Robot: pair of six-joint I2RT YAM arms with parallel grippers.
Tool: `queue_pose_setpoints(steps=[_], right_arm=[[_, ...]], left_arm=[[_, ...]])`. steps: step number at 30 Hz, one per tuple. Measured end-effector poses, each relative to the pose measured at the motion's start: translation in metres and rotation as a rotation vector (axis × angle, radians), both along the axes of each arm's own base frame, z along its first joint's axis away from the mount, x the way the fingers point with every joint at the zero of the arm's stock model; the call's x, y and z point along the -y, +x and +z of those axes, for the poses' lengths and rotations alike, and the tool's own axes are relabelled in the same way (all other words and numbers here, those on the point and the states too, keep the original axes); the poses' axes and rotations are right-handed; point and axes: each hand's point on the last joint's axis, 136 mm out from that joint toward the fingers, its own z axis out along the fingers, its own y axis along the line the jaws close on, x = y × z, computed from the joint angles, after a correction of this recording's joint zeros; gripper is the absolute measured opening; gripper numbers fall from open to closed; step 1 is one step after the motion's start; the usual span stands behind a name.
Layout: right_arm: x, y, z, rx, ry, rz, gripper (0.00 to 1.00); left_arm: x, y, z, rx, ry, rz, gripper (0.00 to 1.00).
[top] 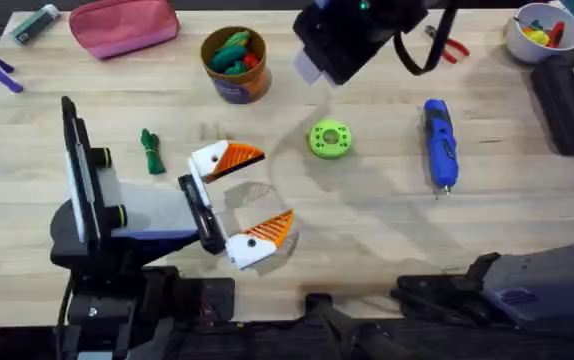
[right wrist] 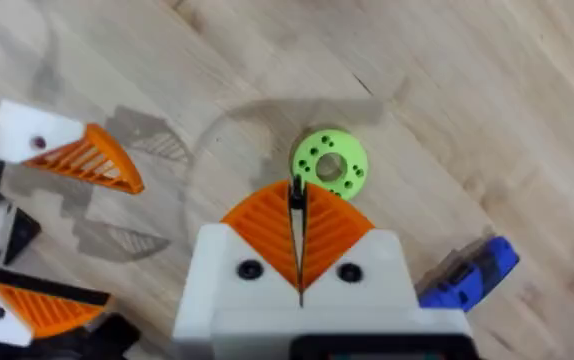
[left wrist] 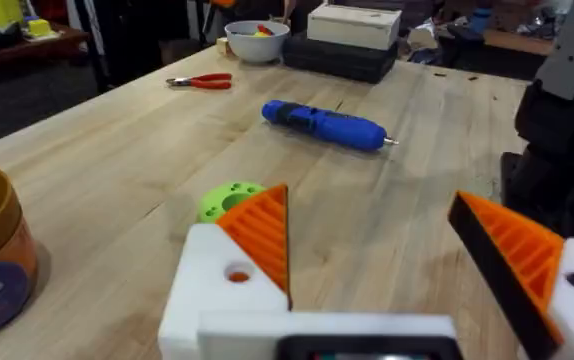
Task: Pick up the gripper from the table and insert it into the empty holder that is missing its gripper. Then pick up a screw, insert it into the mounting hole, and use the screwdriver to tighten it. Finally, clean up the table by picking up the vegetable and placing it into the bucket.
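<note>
Wooden surface [top: 387, 230] with both arms. The left pincer [top: 267, 190], centre-left of the overhead frame, is released wide; both its white blocks carry orange tips, so insertion looks done. The right pincer [right wrist: 297, 215], clenched, hangs over the green disc [right wrist: 329, 165]; a thin dark sliver at its tips may be a screw. Bucket [top: 235, 65] at upper centre; screwdriver [top: 439, 142] lying at right; vegetable [top: 151, 152] at left, not yet binned. Probable step: screw pickup. Next: fine alignment with the mounting hole.
</note>
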Motion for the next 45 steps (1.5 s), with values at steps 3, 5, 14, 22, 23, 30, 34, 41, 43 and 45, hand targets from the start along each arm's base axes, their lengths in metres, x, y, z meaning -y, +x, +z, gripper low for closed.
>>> queue_pose_setpoints(steps=[3,5,14,22,23,30,34,41,43,45], right_arm=[[-0.004,-0.003,0.0,0.012,-0.023,0.063,0.007],[-0.004,-0.004,0.0,0.017,-0.033,0.087,0.007],[-0.003,-0.011,-0.001,0.019,-0.082,0.17,0.006],[-0.03,-0.029,0.021,0.064,-0.061,0.285,0.006],[-0.033,-0.03,0.023,0.068,-0.062,0.299,0.006],[-0.05,-0.034,0.021,0.066,-0.107,0.397,0.006],[-0.061,-0.042,0.015,0.068,-0.139,0.48,0.006],[-0.081,-0.064,0.01,0.085,-0.173,0.658,0.006],[-0.089,-0.07,0.011,0.086,-0.149,0.719,0.006],[-0.094,-0.076,0.011,0.079,-0.123,0.775,0.006]], left_arm=[[0.0,0.0,0.0,0.0,0.0,0.0,0.986],[0.0,0.0,0.0,0.0,0.0,0.0,0.986],[0.0,0.0,0.0,0.0,0.0,0.0,0.987],[0.0,0.0,0.0,0.0,0.0,0.0,0.985],[0.0,0.0,0.0,0.0,0.0,0.0,0.986],[0.0,0.0,0.0,0.0,0.0,0.0,0.987],[0.0,0.0,0.0,0.0,0.0,0.0,0.986],[0.0,0.0,0.0,0.0,0.0,0.0,0.986],[0.0,0.0,0.0,0.0,0.0,0.0,0.986],[0.0,0.0,0.0,0.0,0.0,0.0,0.986]])
